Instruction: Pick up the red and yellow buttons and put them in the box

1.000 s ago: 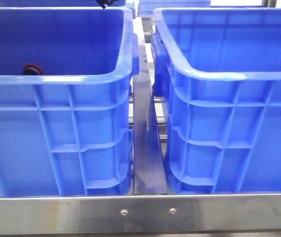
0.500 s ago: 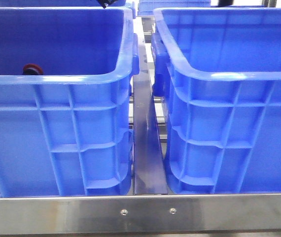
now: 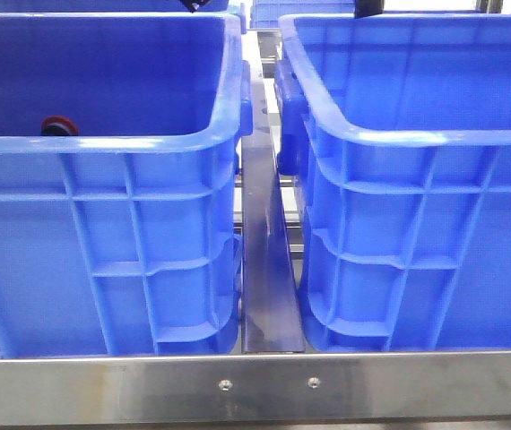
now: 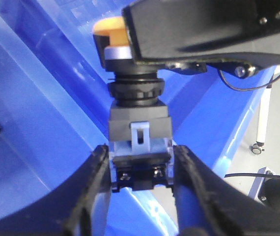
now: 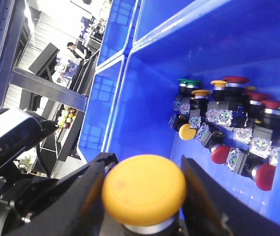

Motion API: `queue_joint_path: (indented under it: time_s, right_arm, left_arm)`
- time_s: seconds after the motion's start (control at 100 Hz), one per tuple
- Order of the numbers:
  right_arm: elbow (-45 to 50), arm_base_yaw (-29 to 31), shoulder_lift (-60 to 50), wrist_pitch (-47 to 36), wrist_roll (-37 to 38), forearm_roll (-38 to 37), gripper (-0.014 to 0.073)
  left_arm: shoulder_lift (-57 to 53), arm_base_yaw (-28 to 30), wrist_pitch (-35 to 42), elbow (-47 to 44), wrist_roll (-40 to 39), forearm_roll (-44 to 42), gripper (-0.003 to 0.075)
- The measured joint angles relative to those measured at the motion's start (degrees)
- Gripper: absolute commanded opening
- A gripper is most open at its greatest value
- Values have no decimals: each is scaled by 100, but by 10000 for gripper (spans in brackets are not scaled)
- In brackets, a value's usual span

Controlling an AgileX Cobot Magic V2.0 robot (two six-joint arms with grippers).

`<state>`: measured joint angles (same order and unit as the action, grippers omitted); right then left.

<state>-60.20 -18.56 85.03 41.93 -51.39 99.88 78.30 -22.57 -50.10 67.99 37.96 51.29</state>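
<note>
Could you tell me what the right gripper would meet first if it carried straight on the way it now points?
Probably the wall of the blue crate. The right gripper, shut on a yellow button, points nearly level towards that crate, though depth is hard to judge.

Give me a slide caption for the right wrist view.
Right gripper holding a yellow button above a blue crate with a pile of loose push buttons.
</note>
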Motion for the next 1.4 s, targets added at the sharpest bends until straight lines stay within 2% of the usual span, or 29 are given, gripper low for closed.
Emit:
queue_joint_path:
  time_s: [0.09,0.16,0.21,0.33,0.4,0.56,0.7,0.87,1.02,1.16,1.4]
  right_arm:
    - [0,0,0,0,0,0,151]
    - [0,0,0,0,0,0,151]
    - [0,0,0,0,0,0,151]
    - [0,0,0,42,0,0,151]
    - [0,0,0,63,0,0,151]
    - [0,71,0,111,0,0,151]
    - [0,633,-134,301,-120,-175,151]
    - [-13,1589,-442,349,-757,-610,151]
    - [32,2012,-483,290,-1518,-930,151]
    - [236,2063,-483,-220,-2365,-1037,151]
    - [455,2063,-450,-1843,-3617,-1024,151]
  left_arm:
    - [0,0,0,0,0,5,171]
    - [0,0,0,0,0,5,215]
    - [0,0,0,0,0,5,279]
    - [0,0,3,0,0,14,500]
    - [0,0,13,0,0,19,567]
    - [0,0,13,0,0,19,567]
    - [0,0,13,0,0,19,567]
    - [0,0,13,0,0,19,566]
    - [0,0,13,0,0,19,566]
    - [0,0,13,0,0,19,566]
    - [0,0,15,0,0,19,566]
